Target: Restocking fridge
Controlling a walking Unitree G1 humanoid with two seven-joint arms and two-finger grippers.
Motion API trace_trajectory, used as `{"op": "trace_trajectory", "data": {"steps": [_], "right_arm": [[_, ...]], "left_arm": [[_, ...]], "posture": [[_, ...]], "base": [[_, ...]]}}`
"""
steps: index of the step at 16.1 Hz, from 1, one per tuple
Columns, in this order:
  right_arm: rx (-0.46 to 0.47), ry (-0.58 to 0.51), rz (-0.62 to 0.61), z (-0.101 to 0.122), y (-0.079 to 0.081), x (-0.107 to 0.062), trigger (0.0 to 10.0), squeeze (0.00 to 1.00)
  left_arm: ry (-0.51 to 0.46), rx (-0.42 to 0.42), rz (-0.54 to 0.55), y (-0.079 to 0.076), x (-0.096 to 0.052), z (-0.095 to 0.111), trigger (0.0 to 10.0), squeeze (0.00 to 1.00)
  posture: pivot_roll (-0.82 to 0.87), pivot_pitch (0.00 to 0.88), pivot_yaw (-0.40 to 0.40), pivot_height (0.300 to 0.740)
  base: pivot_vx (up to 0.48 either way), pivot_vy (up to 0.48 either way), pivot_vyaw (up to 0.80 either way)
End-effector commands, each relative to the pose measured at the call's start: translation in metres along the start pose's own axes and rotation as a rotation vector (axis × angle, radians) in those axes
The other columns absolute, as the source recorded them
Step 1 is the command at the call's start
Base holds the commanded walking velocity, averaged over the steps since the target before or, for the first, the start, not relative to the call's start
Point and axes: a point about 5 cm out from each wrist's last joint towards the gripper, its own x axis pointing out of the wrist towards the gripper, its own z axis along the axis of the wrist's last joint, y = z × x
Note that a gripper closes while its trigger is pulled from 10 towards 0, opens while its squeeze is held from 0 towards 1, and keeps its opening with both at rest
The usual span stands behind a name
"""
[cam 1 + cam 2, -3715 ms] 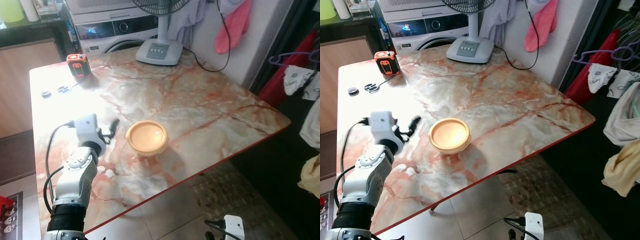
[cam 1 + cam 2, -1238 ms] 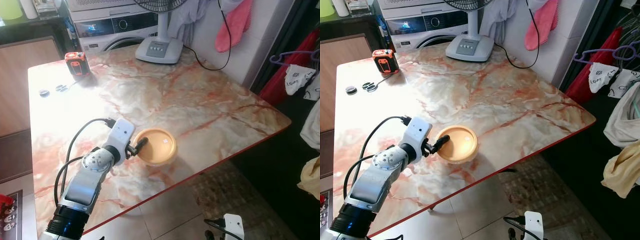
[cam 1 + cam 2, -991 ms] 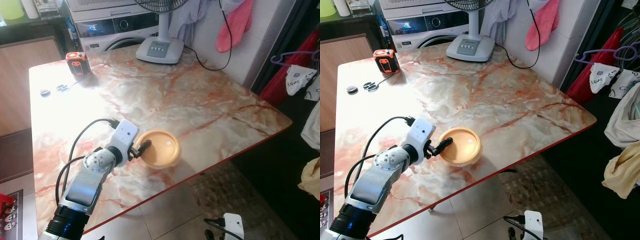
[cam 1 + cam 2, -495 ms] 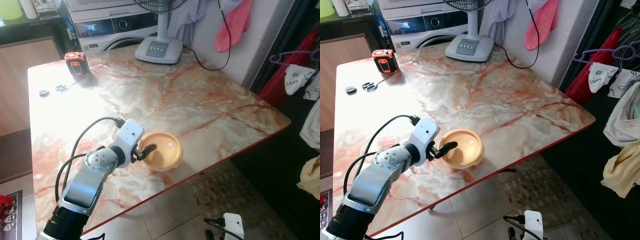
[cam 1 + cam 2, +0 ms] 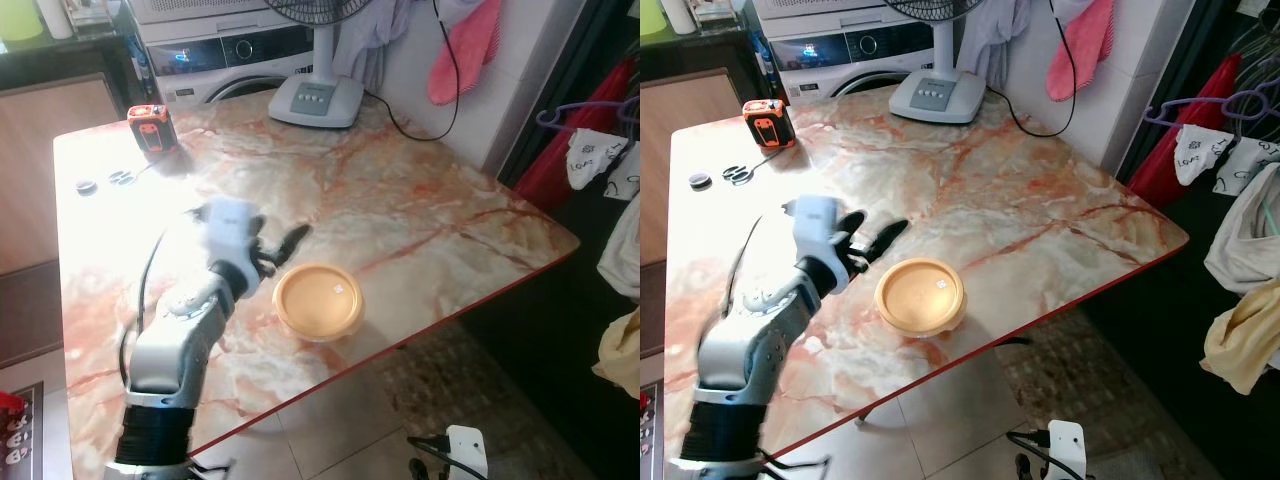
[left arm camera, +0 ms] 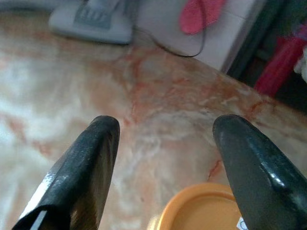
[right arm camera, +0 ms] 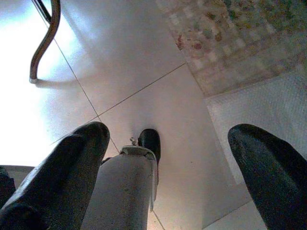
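On the marble table, near its front edge, sits the orange lidded tub, and the left end effector has just let go of it! Half a second ago those black fingers were hooked on the tub's rim, nudging it toward the edge; now the arm has swung up and back, blurred with speed, and hovers just behind the tub, clear of it. The wrist view confirms it: fingers spread wide, nothing between them, the tub's rim peeking in below. The tub itself has crept closer to the front edge over the last few seconds. That looks like a reposition rather than a pickup, so the tub is likely easier to reach now, but it has yet to be lifted for the fridge. The right end effector hangs idle over the floor, fingers wide apart, empty.
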Motion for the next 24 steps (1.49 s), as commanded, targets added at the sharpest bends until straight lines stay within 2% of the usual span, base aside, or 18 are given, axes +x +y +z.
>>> {"op": "trace_trajectory", "data": {"steps": [1,2,7,8,12,13,19,24], "right_arm": [[0.000,0.015,-0.002,-0.003,-0.001,0.000,10.0,0.00],[-0.001,0.016,-0.002,-0.003,-0.001,-0.001,10.0,0.00],[-0.004,0.015,-0.002,-0.003,-0.001,-0.001,10.0,0.00],[-0.004,0.015,-0.002,-0.003,-0.001,-0.001,10.0,0.00],[-0.007,0.016,-0.002,-0.003,-0.001,0.000,10.0,0.00],[-0.008,0.016,-0.001,-0.002,-0.001,0.000,10.0,0.00],[-0.001,0.012,-0.005,-0.002,-0.001,0.000,10.0,0.00],[0.003,0.010,-0.006,-0.002,-0.001,0.000,10.0,0.00]], "left_arm": [[0.027,-0.096,0.060,0.014,-0.004,-0.014,10.0,0.00],[0.046,-0.139,0.066,0.018,-0.005,-0.022,10.0,0.00],[0.101,-0.133,0.022,0.017,0.002,-0.038,10.0,0.00],[0.109,-0.142,0.030,0.020,0.003,-0.040,10.0,1.00],[0.148,-0.172,0.003,0.021,0.008,-0.050,10.0,1.00],[0.160,-0.182,-0.014,0.019,0.011,-0.055,10.0,0.00],[0.193,-0.213,-0.124,0.001,0.023,-0.062,10.0,0.00],[0.249,-0.209,-0.173,-0.007,0.021,-0.074,10.0,0.00]], "posture": [[-0.10,0.030,-0.032,0.740],[-0.10,0.031,-0.033,0.740],[-0.11,0.029,-0.039,0.740],[-0.11,0.029,-0.039,0.740],[-0.11,0.026,-0.041,0.740],[-0.11,0.025,-0.043,0.740],[-0.12,0.017,-0.040,0.740],[-0.12,0.009,-0.038,0.740]], "base": [[0.000,0.000,0.00],[0.000,0.000,0.00],[0.000,0.000,0.00],[0.000,0.000,0.00],[0.000,0.000,0.00],[0.000,0.000,0.00],[0.000,0.000,0.00],[0.000,0.000,0.00]]}}
